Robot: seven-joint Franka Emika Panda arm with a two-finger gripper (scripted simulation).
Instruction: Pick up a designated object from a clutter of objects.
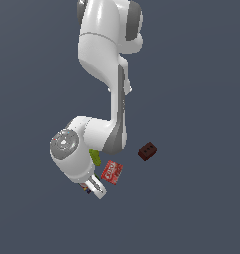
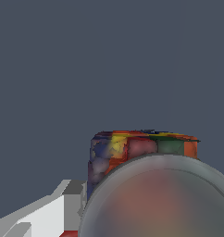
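Observation:
The designated object (image 2: 141, 152) is a squat container with red, blue, yellow and green side patches. Its greyish translucent round top (image 2: 160, 203) fills much of the wrist view, very close to the camera. One pale finger (image 2: 67, 203) stands right against its side; the other finger is hidden. In the exterior view my gripper (image 1: 94, 191) is low over the floor, and only a sliver of the container (image 1: 85, 187) peeks out beside it. The frames do not show whether the fingers grip the container.
The rest of the clutter lies close by in the exterior view. A flat red packet (image 1: 112, 171) sits just to the gripper's right, a lumpy yellow-green piece (image 1: 95, 157) is partly behind the arm, and a dark brown brick (image 1: 147, 151) lies further right.

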